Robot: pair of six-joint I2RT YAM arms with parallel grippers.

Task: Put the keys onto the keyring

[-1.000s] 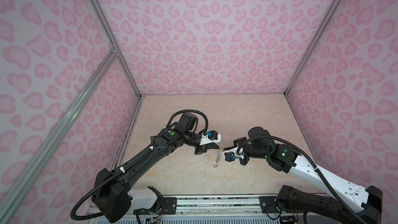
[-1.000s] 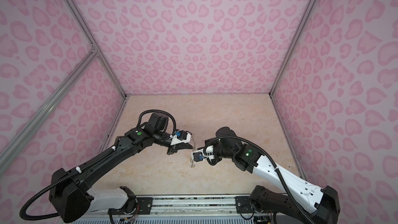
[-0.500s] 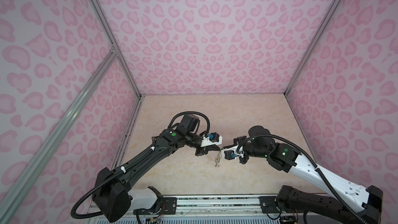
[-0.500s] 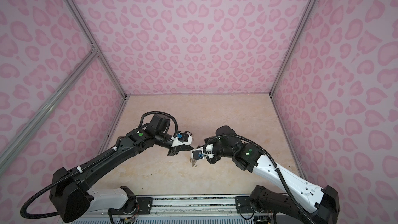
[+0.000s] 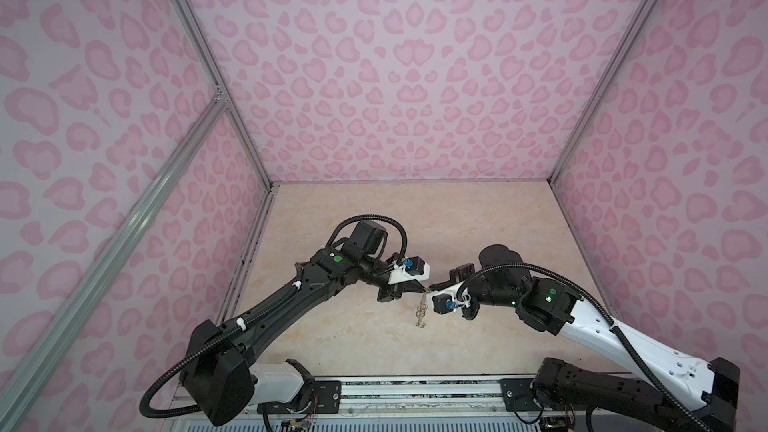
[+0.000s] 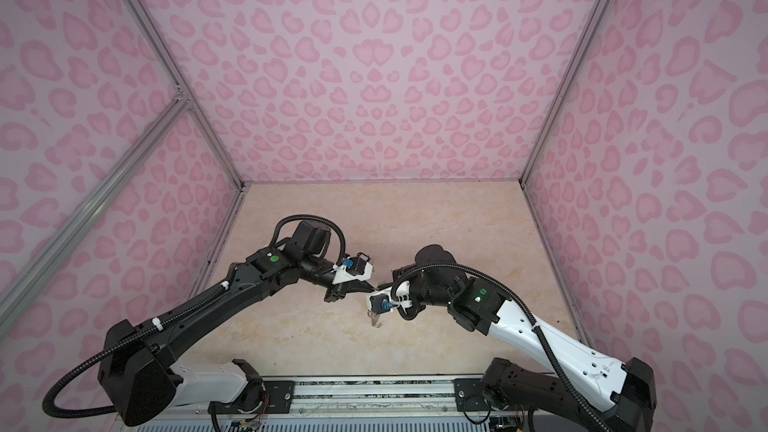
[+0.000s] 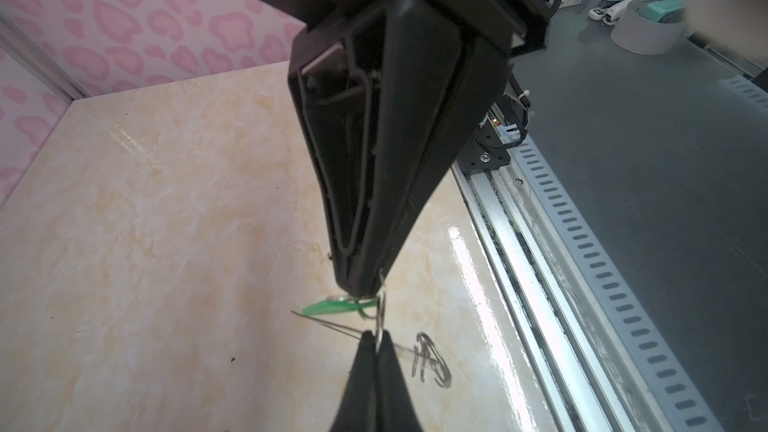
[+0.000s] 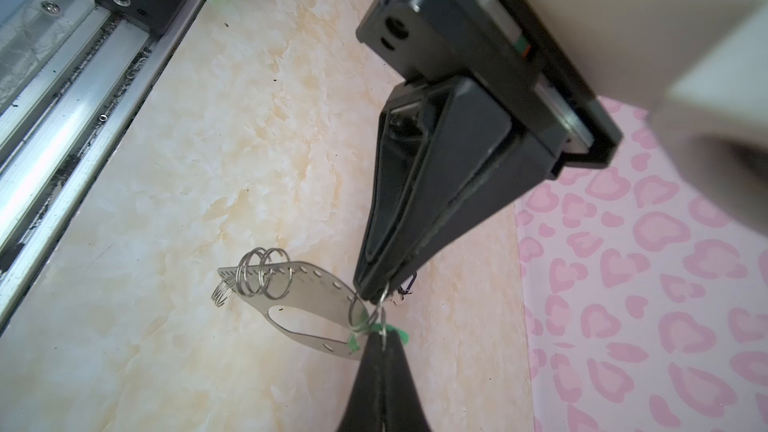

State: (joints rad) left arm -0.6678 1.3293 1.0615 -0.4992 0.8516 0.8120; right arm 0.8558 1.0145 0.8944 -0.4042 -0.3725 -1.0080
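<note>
Right gripper point(image 7: 362, 290), jaws together, clamps the green-tagged key point(image 7: 330, 308), whose oblong tag sticks out sideways from the fingertips. Left gripper point(image 8: 374, 293), jaws likewise together, pinches the keyring point(image 8: 316, 288) at the narrow end of its flat grey plate, where one split ring point(image 8: 360, 314) sits. The two tips meet nose to nose, touching or nearly so, with that ring and the tag between them; whether the key is threaded onto the ring cannot be told. The plate, with its oval slot, extends away from the tips and appears clear of the tabletop point(image 5: 374, 222). More split rings point(image 8: 262, 272) cluster at its far end. In both top views the meeting point lies above the front half of the tabletop, about midway between its left and right edges. The keyring hangs toward the front edge, along which the arms' mounting rail point(image 5: 415, 386) runs.
</note>
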